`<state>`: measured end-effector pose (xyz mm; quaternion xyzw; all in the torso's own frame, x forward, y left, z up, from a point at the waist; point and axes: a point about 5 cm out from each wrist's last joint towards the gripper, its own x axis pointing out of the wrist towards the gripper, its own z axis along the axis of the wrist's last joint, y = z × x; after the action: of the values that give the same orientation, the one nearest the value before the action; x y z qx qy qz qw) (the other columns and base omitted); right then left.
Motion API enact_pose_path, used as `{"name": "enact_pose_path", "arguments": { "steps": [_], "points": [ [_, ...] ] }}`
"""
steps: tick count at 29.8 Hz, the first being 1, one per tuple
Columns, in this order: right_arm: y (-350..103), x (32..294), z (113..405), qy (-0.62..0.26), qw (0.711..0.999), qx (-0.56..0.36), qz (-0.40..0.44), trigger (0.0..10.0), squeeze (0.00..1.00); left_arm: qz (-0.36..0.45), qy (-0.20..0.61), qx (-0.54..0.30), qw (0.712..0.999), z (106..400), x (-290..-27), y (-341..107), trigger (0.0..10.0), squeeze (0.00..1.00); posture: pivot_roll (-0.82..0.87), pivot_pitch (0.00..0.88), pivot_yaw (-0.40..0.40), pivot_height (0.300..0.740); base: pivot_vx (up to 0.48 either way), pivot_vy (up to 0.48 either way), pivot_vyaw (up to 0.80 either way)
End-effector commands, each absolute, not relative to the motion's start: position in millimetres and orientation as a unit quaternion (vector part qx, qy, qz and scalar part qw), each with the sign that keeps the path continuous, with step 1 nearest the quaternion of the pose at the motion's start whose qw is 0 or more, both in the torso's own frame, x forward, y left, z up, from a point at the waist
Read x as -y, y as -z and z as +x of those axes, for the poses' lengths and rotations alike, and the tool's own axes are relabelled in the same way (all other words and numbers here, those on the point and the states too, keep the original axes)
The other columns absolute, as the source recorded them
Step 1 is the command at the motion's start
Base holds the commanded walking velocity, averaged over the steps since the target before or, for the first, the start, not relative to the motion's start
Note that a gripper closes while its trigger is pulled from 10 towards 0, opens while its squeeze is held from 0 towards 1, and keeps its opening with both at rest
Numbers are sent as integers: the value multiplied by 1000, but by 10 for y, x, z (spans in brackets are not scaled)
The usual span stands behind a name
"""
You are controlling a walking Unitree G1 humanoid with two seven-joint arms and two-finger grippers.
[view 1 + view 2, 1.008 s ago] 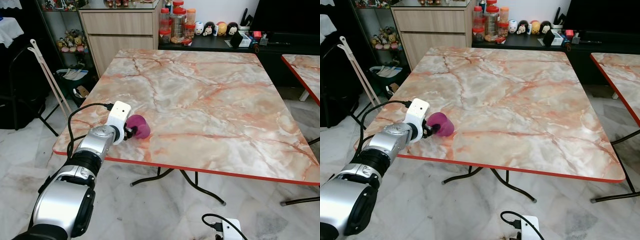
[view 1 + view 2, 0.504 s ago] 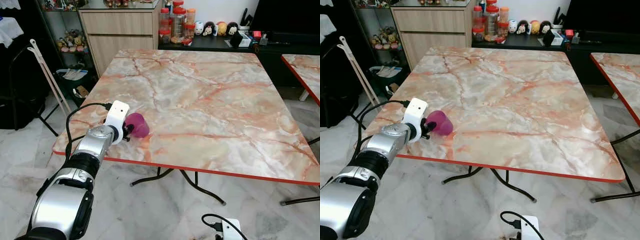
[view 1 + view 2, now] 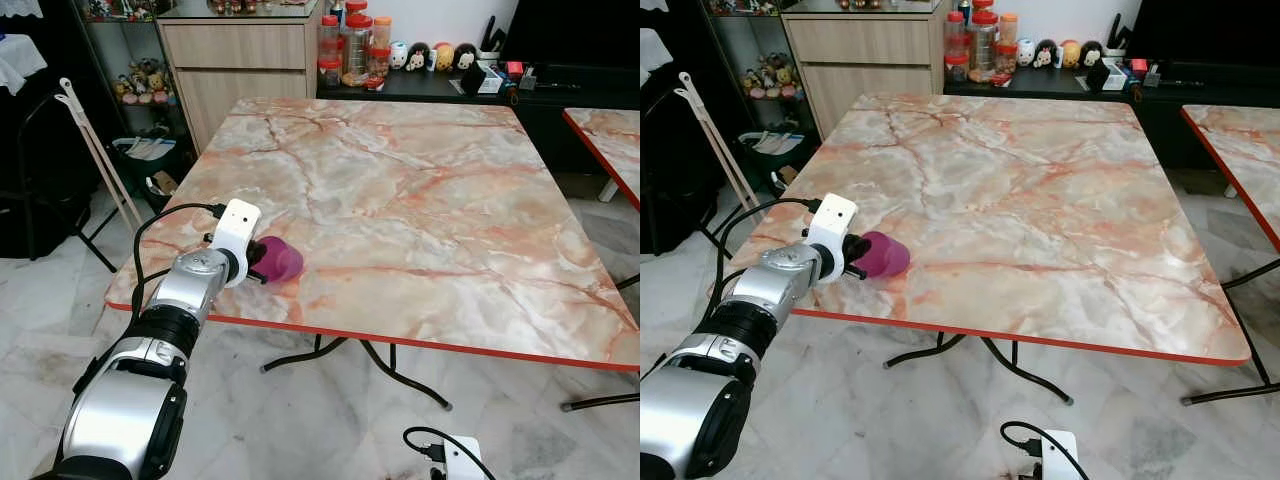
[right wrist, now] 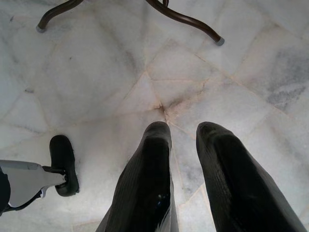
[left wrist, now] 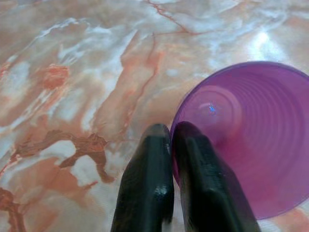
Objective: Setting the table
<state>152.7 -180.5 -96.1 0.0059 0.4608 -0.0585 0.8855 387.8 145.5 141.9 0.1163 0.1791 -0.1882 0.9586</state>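
At the table's (image 3: 420,200) near left corner, your left gripper (image 5: 171,145) pinches the rim of the purple cup (image 3: 277,259), tipped on its side just above the surface, mouth toward the wrist, base pointing away; right it before letting go.

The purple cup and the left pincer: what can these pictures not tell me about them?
- Head views: the left pincer fingers are mostly hidden behind the wrist camera and the cup.
- Head views: whether the cup rests on the table or is held just above it; too small to tell.
- Left wrist view: the cup's rim is cut off by the picture's edge.
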Motion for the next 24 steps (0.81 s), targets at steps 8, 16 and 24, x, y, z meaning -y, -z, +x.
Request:
{"name": "enact_pose_path", "arguments": {
  "steps": [8,16,24],
  "points": [
    [957,1798,1542,58,886,-461,6,10000,0,110,194,-197,955,3811,-1450,-1301,0,0,26,0,14,740,0,0,0],
    [958,1800,1539,58,885,-461,6,10000,0,98,188,-188,959,3782,-1447,-1261,0,0,25,0,14,740,0,0,0],
    [959,1805,1533,58,885,-462,5,10000,0,12,144,-111,983,3762,-1525,-1315,0,0,18,0,19,740,0,0,0]
  ]
}}
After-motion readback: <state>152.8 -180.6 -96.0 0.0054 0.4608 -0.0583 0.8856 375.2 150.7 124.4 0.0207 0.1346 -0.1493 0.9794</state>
